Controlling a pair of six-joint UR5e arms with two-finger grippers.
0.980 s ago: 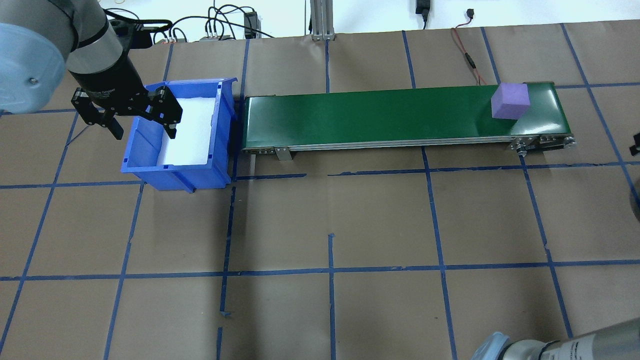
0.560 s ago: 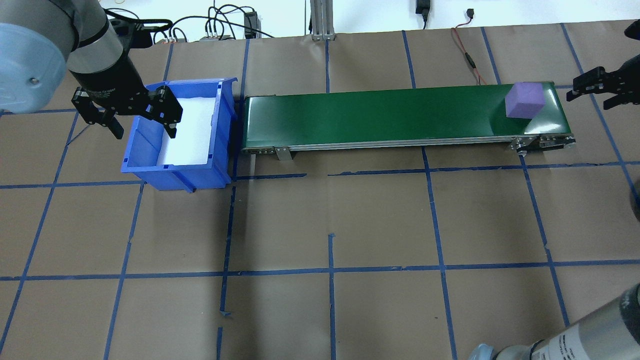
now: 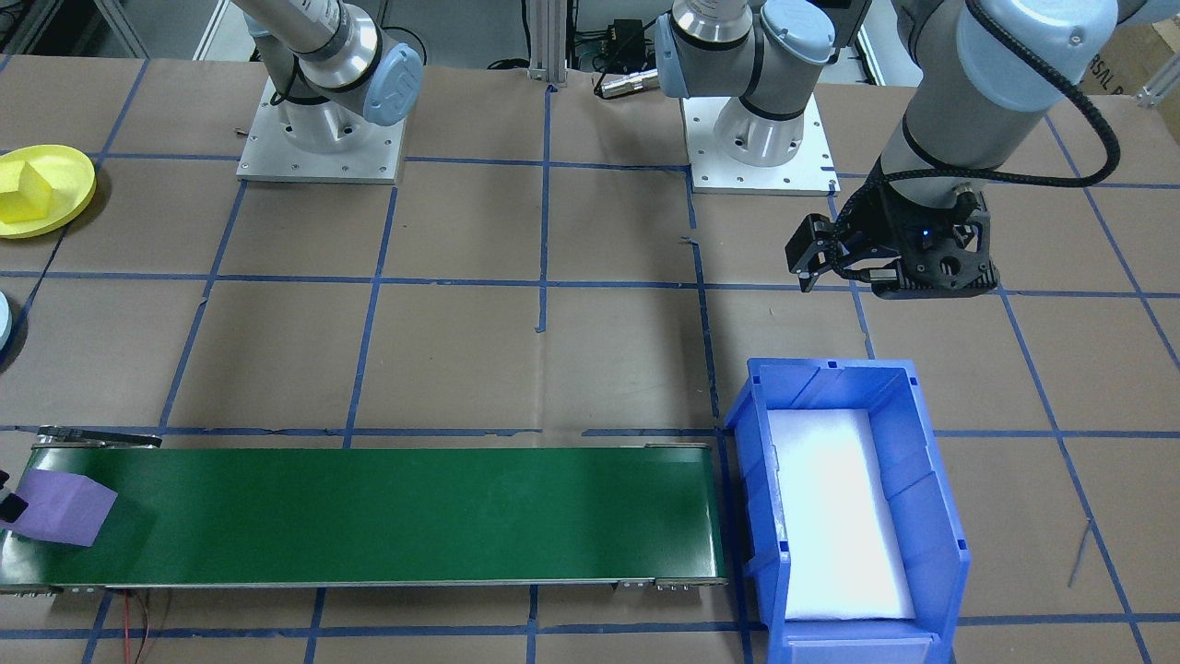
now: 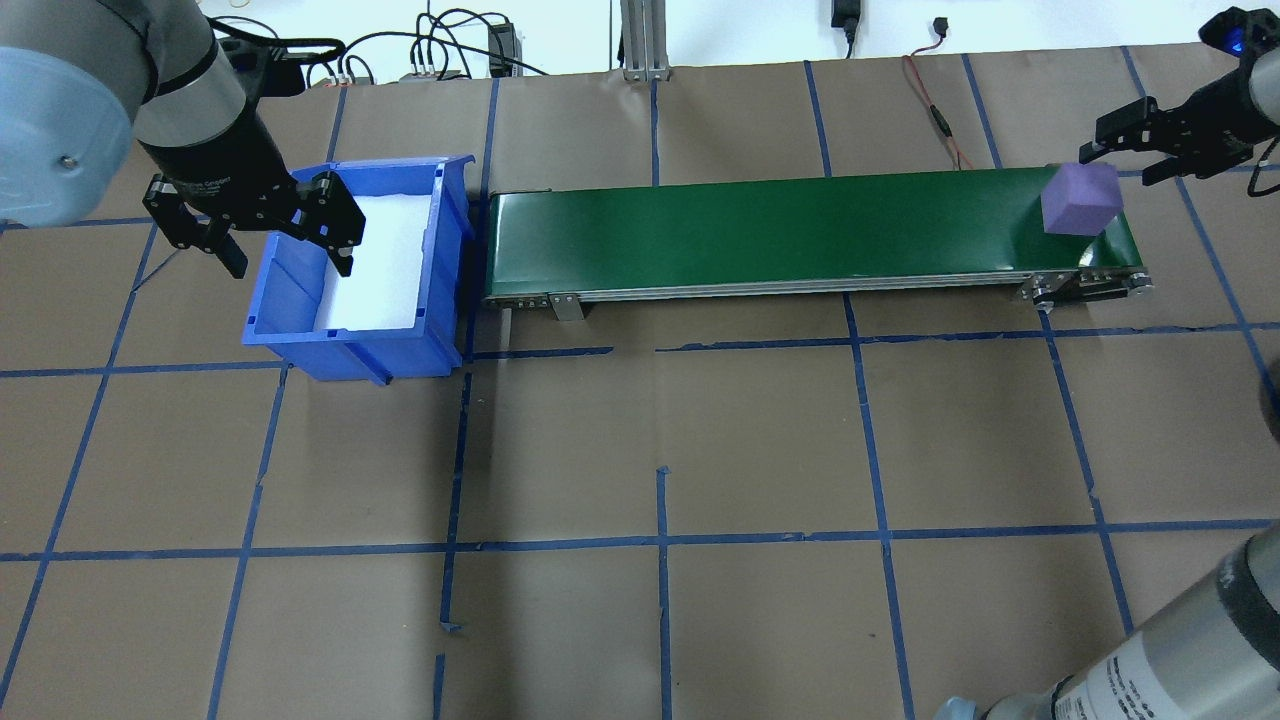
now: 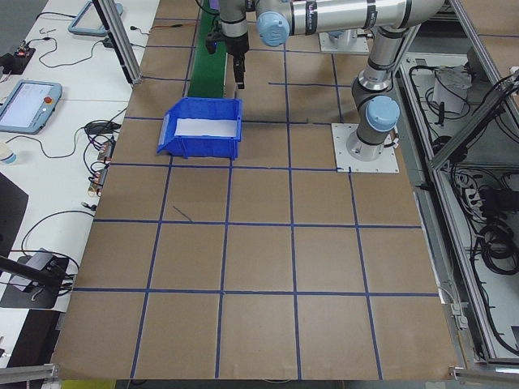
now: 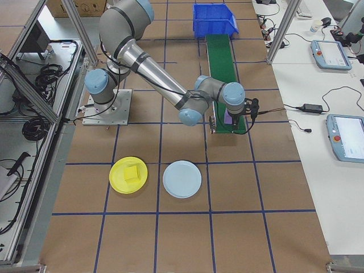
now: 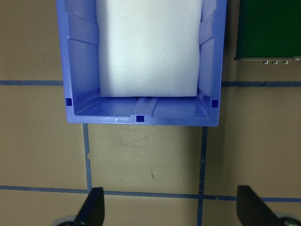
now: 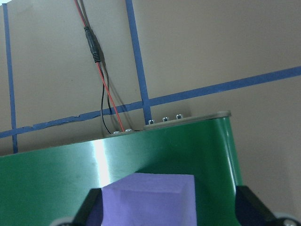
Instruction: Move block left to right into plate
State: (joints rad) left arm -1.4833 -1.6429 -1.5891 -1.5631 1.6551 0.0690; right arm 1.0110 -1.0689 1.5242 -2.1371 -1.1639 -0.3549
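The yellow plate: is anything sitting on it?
Yes, the yellow plate holds one yellow block, seen also in the front view. Whether anything lies beneath that block cannot be seen.

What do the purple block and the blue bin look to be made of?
The purple block looks like matte foam: flat, glare-free faces, softish edges. The blue bin looks like glossy molded plastic, with ribbed walls; the white pad inside seems foam, though that's uncertain.

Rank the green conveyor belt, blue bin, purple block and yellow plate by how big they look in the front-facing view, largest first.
1. Green conveyor belt, by far the longest.
2. Blue bin.
3. Purple block and yellow plate: too close to rank. Both are only partly seen at the left edge of the view, and the block lies nearer the camera.
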